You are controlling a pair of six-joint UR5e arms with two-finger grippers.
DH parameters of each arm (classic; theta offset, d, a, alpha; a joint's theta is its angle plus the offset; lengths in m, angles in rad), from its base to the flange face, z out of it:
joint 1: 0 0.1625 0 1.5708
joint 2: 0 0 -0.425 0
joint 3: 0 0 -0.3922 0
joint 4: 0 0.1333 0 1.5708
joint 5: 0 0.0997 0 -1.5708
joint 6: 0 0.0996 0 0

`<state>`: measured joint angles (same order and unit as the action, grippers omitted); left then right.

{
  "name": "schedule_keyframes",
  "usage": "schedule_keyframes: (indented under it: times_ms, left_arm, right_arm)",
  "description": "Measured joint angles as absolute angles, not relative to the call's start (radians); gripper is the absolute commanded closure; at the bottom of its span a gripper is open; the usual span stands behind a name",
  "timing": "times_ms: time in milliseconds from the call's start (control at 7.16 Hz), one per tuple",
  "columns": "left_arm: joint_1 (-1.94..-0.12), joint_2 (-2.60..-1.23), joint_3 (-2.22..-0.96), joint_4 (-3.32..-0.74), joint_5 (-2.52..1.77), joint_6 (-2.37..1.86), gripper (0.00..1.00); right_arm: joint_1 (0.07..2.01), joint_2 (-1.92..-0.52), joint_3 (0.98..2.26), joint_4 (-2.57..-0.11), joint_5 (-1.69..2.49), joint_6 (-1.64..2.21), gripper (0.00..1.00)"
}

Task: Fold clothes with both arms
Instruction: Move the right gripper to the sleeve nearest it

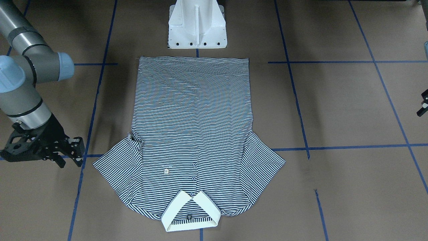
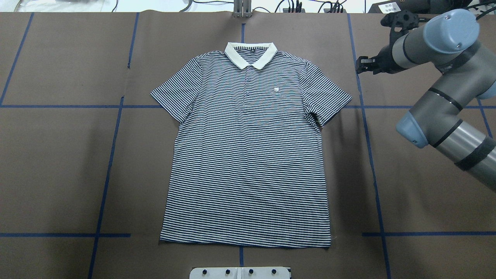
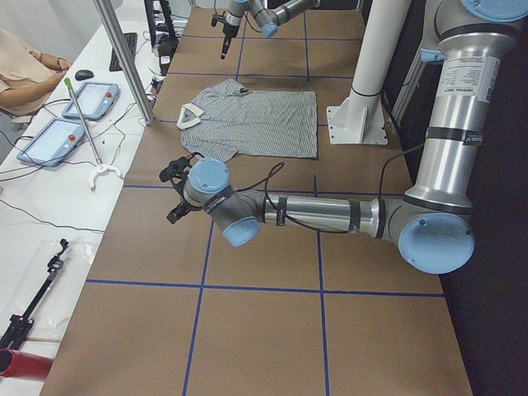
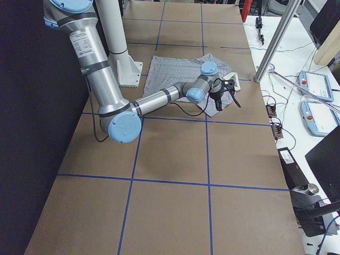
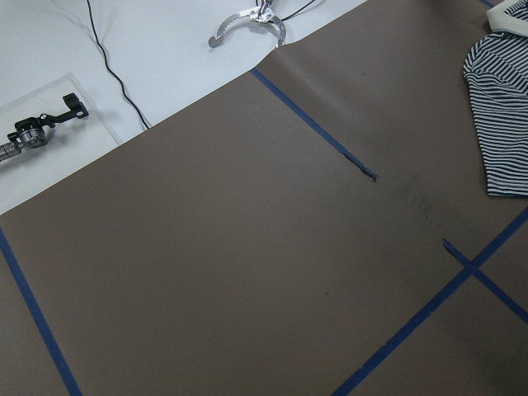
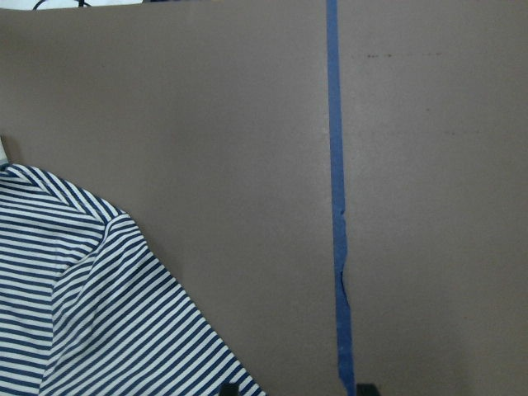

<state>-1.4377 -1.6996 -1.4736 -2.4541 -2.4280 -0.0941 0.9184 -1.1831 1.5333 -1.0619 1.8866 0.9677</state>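
The striped polo shirt [image 2: 248, 155] lies flat on the table [image 2: 58, 162], buttons up and sleeves out. One sleeve is near the right gripper [image 1: 78, 152], whose fingers [image 1: 75, 142] are spread and not touching it. The left gripper [image 3: 169, 195] is well apart from the shirt; I cannot tell its finger state.

Left claw [image 1: 423, 103] largely off-frame

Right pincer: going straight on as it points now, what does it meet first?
Probably the bare table cover near the blue tape line, beside the shirt sleeve; the right pincer seems to point downward, but depth is unclear.
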Motion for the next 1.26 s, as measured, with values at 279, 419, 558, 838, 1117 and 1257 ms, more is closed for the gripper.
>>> schedule_keyframes:
  times_ms: [279, 419, 558, 838, 1117, 1257]
  left_arm:
    - [-1.437, -1.7, -1.476, -2.454, -2.428, -0.095, 0.0]
    - [-1.437, -1.699, -1.477, -2.456, -2.429, -0.095, 0.0]
    - [-1.437, -1.697, -1.478, -2.459, -2.43, -0.095, 0.0]
    - [-1.437, -1.695, -1.479, -2.462, -2.431, -0.095, 0.0]
    - [-1.437, -1.695, -1.479, -2.466, -2.432, -0.095, 0.0]
    - [-1.437, -1.695, -1.479, -2.468, -2.433, -0.096, 0.0]
  right_arm:
    - [0.831, -1.18, 1.512, -1.061, 1.787, 1.007, 0.43]
    - [0.809, -1.179, 1.497, -1.06, 1.758, 1.014, 0.44]
    - [0.797, -1.178, 1.481, -1.06, 1.742, 1.016, 0.44]
    - [0.788, -1.176, 1.461, -1.056, 1.727, 1.017, 0.44]
    - [0.786, -1.173, 1.421, -1.015, 1.72, 1.017, 0.44]
    - [0.785, -1.17, 1.403, -1.0, 1.718, 1.017, 0.44]
